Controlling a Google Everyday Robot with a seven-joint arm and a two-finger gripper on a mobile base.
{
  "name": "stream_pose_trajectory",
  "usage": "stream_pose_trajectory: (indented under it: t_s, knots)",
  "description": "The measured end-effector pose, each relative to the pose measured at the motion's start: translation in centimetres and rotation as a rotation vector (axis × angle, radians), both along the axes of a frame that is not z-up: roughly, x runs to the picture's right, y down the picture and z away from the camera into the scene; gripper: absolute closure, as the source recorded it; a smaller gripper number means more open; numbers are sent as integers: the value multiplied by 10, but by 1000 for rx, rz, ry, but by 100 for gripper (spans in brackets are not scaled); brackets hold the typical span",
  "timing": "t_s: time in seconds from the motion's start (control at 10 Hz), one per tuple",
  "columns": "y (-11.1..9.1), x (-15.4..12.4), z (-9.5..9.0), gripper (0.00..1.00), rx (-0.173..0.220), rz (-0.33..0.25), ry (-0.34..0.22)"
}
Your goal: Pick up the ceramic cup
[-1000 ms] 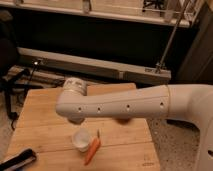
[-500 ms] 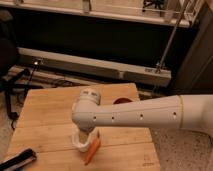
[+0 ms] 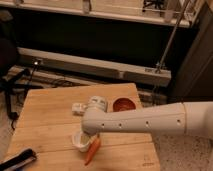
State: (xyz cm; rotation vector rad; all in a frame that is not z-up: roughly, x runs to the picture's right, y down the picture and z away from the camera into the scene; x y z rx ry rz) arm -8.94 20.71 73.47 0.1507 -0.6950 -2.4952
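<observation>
The ceramic cup (image 3: 80, 142) is small, white and handleless. It stands upright near the front of the wooden table (image 3: 45, 115). An orange carrot (image 3: 92, 150) lies right beside it on its right. My white arm reaches in from the right. Its end with the gripper (image 3: 87, 131) sits directly over the cup's far rim and hides part of it. The cup rests on the table.
An orange-red bowl (image 3: 124, 104) stands at the table's far right, behind my arm. A black object (image 3: 17, 161) lies at the front left corner. A dark wall with a metal rail (image 3: 100, 67) runs behind the table, and the floor drops off on both sides.
My arm has swung down and toward the front, so its end is now over the cup. The bowl shows more fully behind it. The cup and carrot have not moved.
</observation>
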Motion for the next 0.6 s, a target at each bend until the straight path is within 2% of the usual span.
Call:
stream_pose_trajectory:
  t_s: [0.1, 0.2, 0.4, 0.6]
  knots:
    - [4, 0, 3, 20, -8, 83, -22]
    - [9, 4, 6, 20, -19, 127, -29]
    - [24, 13, 14, 21, -48, 143, -21]
    - [38, 17, 24, 36, -67, 119, -18]
